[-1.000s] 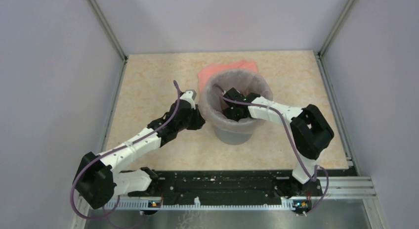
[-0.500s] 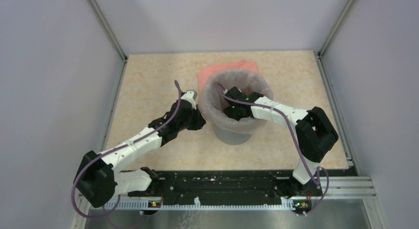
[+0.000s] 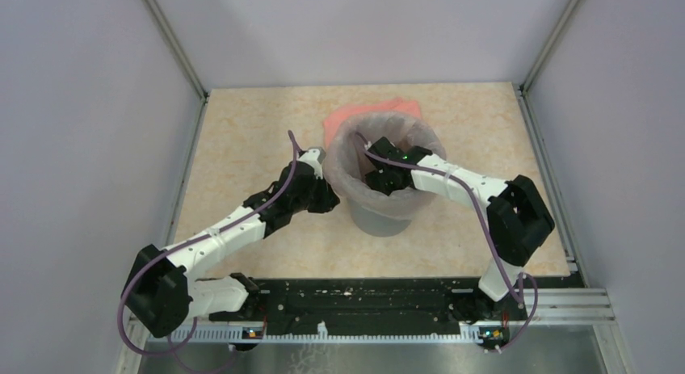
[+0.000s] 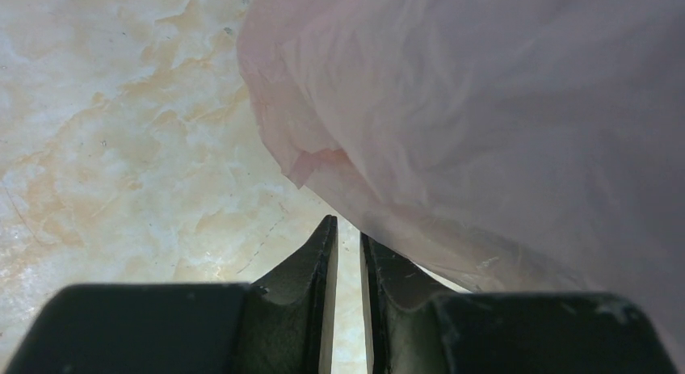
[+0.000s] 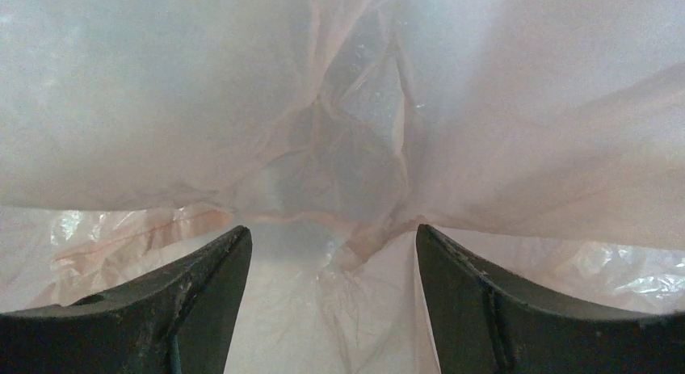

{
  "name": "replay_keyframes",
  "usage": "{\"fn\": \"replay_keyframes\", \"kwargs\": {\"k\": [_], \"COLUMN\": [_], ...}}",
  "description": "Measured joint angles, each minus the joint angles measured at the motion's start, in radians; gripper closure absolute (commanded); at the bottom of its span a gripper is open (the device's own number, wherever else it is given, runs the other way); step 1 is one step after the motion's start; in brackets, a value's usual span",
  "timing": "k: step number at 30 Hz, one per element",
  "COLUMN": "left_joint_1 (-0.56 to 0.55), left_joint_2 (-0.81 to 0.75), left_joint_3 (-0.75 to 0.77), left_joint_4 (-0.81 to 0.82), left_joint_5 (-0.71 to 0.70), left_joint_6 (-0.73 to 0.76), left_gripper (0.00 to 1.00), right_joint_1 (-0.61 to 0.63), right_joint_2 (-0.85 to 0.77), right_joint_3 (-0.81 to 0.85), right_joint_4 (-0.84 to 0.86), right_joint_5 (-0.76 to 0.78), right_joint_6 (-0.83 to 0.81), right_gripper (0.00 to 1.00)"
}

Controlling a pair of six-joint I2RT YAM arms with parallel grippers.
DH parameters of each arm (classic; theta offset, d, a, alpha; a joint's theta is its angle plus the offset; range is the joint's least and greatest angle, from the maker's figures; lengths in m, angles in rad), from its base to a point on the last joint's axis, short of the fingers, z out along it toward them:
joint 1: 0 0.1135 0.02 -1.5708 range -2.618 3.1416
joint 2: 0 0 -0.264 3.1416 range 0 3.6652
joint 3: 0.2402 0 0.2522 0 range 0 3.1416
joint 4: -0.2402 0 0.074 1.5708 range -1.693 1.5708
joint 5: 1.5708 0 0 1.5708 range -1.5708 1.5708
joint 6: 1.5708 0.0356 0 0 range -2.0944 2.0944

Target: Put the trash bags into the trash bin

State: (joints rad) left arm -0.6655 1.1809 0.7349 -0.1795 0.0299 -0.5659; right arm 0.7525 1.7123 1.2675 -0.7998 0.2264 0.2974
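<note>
Overhead, trash bag (image 3: 386,123): thin, crinkly, see-through pale pink film, lining the trash bin (image 3: 380,222) and folded out over its rim all round.
Overhead, trash bin: plain grey round bucket, upright near the middle of the table (image 3: 242,140), with a salmon-pink folded sheet (image 3: 347,115) just beyond its far left side.
Overhead, left gripper (image 3: 326,199): outside the bin, against its left wall, where the film hangs down.
Overhead, right gripper (image 3: 378,184): reaching over the right rim, down inside the lined bin.
Left wrist, trash bag (image 4: 485,107): a hazy pink skirt fills the upper right, its lower edge lying on the right finger (image 4: 388,277).
Left wrist, left gripper (image 4: 346,229): fingers narrowly apart, a slit of table (image 4: 121,132) showing between them; nothing appears to sit in the slit, though the tips are partly veiled.
Right wrist, trash bag (image 5: 339,148): wrinkled film gathered to a knot of creases straight ahead, grey showing through.
Right wrist, right gripper (image 5: 331,241): fingers (image 5: 210,285) spread wide, holding nothing, film just beyond them.
Since a second ago: the right arm's elbow has swung slightly right; bag, bin and left arm have barely changed.
</note>
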Motion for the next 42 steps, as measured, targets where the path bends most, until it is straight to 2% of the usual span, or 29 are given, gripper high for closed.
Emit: {"fn": "replay_keyframes", "kwargs": {"k": [11, 18, 27, 42], "left_joint_1": [0.000, 0.000, 0.000, 0.000], "left_joint_2": [0.000, 0.003, 0.053, 0.072], "left_joint_3": [0.000, 0.000, 0.000, 0.000], "left_joint_4": [0.000, 0.008, 0.014, 0.015], "left_joint_5": [0.026, 0.074, 0.112, 0.112], "left_joint_6": [0.012, 0.022, 0.039, 0.038], "left_gripper": [0.78, 0.78, 0.79, 0.79], "right_joint_1": [0.000, -0.003, -0.003, 0.004], "right_joint_2": [0.001, 0.047, 0.048, -0.091], "right_joint_3": [0.065, 0.163, 0.169, 0.168], "right_joint_4": [-0.065, -0.110, -0.127, -0.121], "right_joint_5": [-0.004, -0.014, -0.039, -0.099], "right_joint_6": [-0.002, -0.010, -0.006, 0.004], "right_gripper": [0.25, 0.25, 0.25, 0.26]}}
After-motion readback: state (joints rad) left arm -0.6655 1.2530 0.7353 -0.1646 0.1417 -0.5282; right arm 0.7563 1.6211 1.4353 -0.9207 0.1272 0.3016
